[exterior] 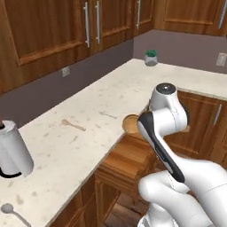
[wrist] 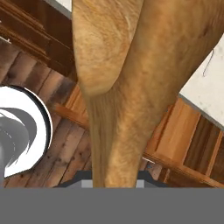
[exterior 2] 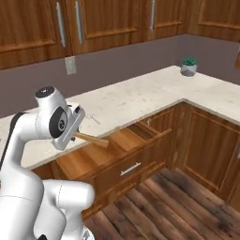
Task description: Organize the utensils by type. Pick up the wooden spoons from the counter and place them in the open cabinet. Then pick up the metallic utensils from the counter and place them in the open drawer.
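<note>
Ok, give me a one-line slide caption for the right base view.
Gripper holds a wooden spoon above the open drawer, below the counter.

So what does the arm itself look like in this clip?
A glossy white arm of rounded, bulbous segments, with black bands at the joints and a grey disc cap on one joint end. No cables are visible.
</note>
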Robot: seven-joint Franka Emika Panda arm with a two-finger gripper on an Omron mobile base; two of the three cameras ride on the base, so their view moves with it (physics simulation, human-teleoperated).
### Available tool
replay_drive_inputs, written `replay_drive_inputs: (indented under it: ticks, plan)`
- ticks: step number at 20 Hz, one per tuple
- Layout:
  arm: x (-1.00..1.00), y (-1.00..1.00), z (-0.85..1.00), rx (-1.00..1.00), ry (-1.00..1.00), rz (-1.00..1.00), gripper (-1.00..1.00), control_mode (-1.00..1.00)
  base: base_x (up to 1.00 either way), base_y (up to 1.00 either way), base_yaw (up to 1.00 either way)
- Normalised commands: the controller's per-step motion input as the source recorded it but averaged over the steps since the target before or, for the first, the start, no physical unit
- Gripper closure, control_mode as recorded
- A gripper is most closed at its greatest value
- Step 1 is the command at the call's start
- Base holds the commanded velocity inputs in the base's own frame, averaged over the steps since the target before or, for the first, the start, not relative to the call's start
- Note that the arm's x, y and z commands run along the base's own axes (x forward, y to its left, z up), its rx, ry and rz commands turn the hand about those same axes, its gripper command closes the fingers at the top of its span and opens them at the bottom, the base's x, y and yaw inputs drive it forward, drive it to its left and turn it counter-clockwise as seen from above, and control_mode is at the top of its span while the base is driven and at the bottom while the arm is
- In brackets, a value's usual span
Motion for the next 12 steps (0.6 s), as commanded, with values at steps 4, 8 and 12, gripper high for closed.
replay_drive_inputs:
  ticks: [4, 8, 12]
  plan:
    - [0.0, 0.0, 0.0, 0.0, 0.0, 0.0, 1.0, 1.0, 0.01, -0.39, -0.56]
    - [0.0, 0.0, 0.0, 0.0, 0.0, 0.0, 1.0, 1.0, 0.0, -0.44, -0.55]
    - [0.0, 0.0, 0.0, 0.0, 0.0, 0.0, 1.0, 1.0, 0.09, -0.42, -0.34]
